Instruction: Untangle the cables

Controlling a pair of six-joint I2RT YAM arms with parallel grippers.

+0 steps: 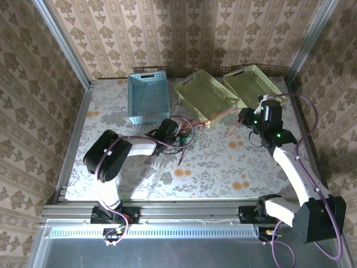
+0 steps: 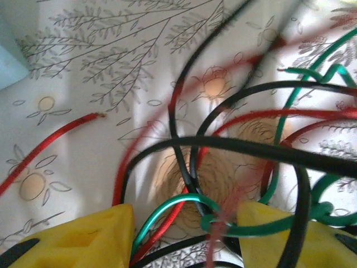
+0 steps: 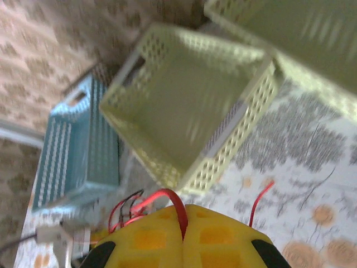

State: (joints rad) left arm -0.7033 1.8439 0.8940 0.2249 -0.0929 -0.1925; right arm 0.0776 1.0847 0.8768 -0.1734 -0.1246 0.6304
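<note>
- Where the left gripper [image 2: 187,237] reaches, the cable tangle [image 1: 183,135] lies mid-table [image 1: 223,164], near the blue basket [image 1: 148,96]; it has black, red and green strands.
- Left gripper: jaws wide apart, strands running between them.
- Right gripper [image 3: 184,211]: fingers pressed together on a red cable [image 3: 162,192], held near a pale green basket [image 1: 205,96].

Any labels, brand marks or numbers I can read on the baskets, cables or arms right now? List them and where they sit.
No text can be read anywhere.
Blue basket: no label.
Middle yellow-green basket: plain mesh.
Right yellow-green basket: plain mesh.
Red cable pinched in the right gripper: no print visible, view blurred.
Cables between the fingers of the left gripper: jackets unmarked.
</note>
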